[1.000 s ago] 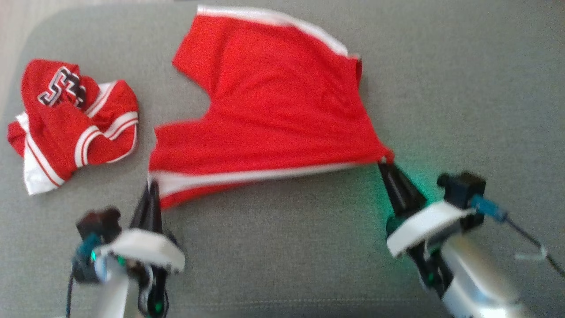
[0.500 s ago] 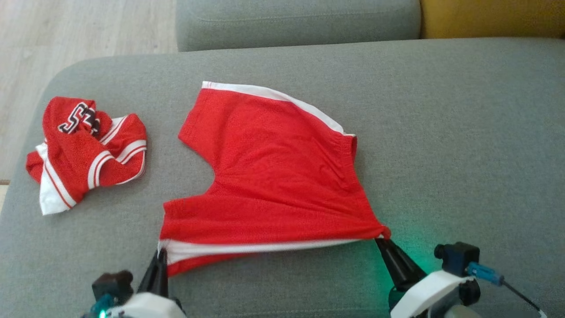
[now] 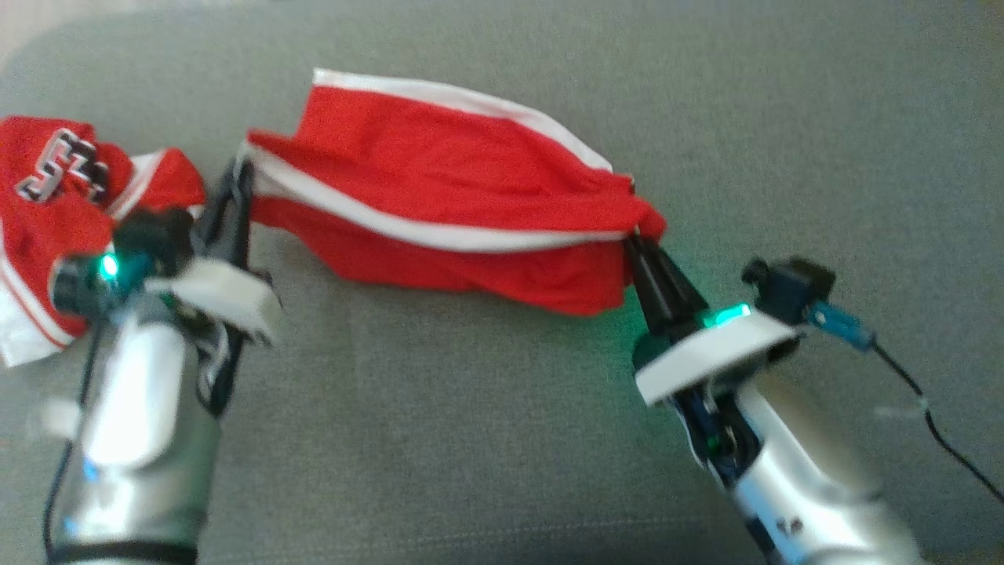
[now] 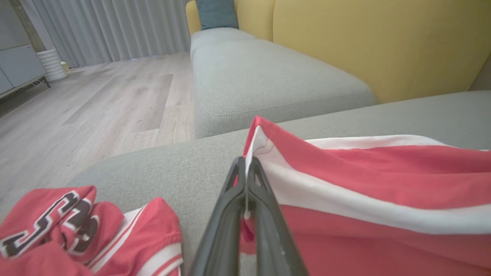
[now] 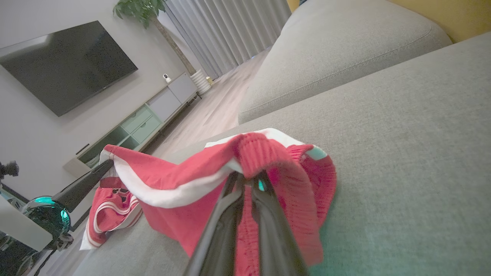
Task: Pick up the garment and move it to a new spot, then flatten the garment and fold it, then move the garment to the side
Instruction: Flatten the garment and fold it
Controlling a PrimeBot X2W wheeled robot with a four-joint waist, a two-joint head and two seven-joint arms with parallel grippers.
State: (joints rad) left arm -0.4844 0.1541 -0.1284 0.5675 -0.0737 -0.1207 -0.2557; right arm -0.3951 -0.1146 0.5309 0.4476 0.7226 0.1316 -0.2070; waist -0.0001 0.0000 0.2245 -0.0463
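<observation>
In the head view, the left end effector [image 3: 239,176] is clamping its two dark fingers together on a white-striped corner of the red garment [image 3: 439,157] and holding that corner up. The right end effector [image 3: 639,239], also clenched, is pinching the bunched corner at the opposite end. The garment is stretching between the two. Its near edge is hanging in loose folds and its far white-trimmed edge is lying on the grey sofa cushion [image 3: 471,431]. A crumpled red jersey [image 3: 47,180] is lying on the cushion just beside the left end effector, on its outer side.

In the left wrist view, the fingers are pressing together with the white band of cloth caught between them near the tips. The garment is spreading away to that view's right, and the jersey is sitting at lower left. A second grey cushion [image 4: 268,84] and a yellow backrest [image 4: 364,38] are showing beyond.

In the right wrist view, the closed fingers are gripping a ribbed red edge that is draping over their tips. The cloth is sagging leftward toward the other arm's dark finger.
</observation>
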